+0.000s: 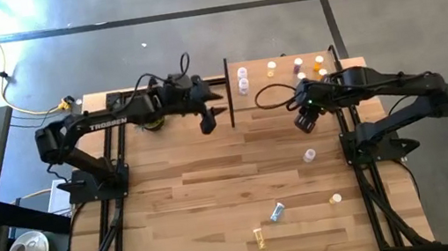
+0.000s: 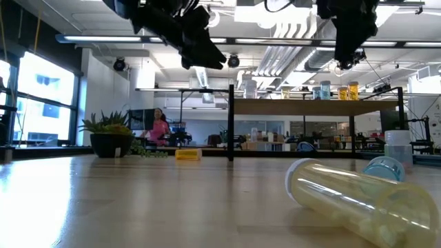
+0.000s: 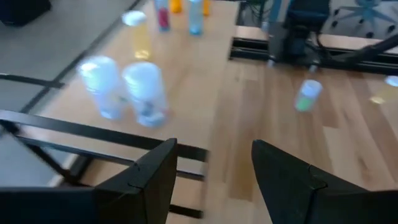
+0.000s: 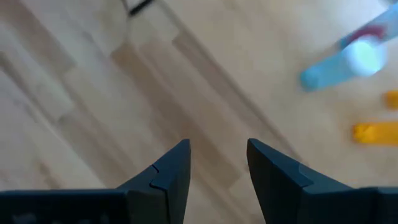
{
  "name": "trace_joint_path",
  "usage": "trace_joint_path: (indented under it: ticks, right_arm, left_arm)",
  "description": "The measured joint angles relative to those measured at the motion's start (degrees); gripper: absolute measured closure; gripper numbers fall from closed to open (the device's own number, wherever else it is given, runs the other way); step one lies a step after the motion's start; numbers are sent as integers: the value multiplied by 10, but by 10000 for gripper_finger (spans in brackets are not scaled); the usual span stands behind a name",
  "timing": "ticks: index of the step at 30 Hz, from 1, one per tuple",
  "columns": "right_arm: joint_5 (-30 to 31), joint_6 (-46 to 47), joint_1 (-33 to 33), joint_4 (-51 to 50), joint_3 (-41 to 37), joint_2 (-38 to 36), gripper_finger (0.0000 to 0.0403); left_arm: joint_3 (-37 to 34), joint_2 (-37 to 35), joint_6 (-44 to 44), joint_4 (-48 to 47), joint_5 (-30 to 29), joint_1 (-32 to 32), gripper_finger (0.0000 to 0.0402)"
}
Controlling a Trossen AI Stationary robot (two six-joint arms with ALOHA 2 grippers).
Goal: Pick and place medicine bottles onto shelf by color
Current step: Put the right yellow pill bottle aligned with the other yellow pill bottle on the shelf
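Currently both grippers are empty with fingers parted: the left gripper [image 1: 209, 123] hangs beside the shelf [image 1: 280, 86], the right gripper [image 1: 305, 122] just off it. Next comes descent onto the nearby upright clear bottle [image 1: 309, 155] on the tabletop [image 1: 210, 208].

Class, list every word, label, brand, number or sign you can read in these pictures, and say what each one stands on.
"TROSSEN": white letters on the left arm, read in the high view.
Labels on the medicine bottles standing on the shelf: too small or blurred to read.
The yellow block beyond the table in the low view: no text can be read on it.
Nothing else legible.
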Motion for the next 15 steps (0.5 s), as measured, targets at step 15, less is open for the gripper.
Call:
trace_joint_path:
  ticks: [15]
  right_arm:
    - [-31, 195, 148, -19, -85, -58, 253]
  left_arm:
    - [-84, 0, -60, 99, -5, -96, 204]
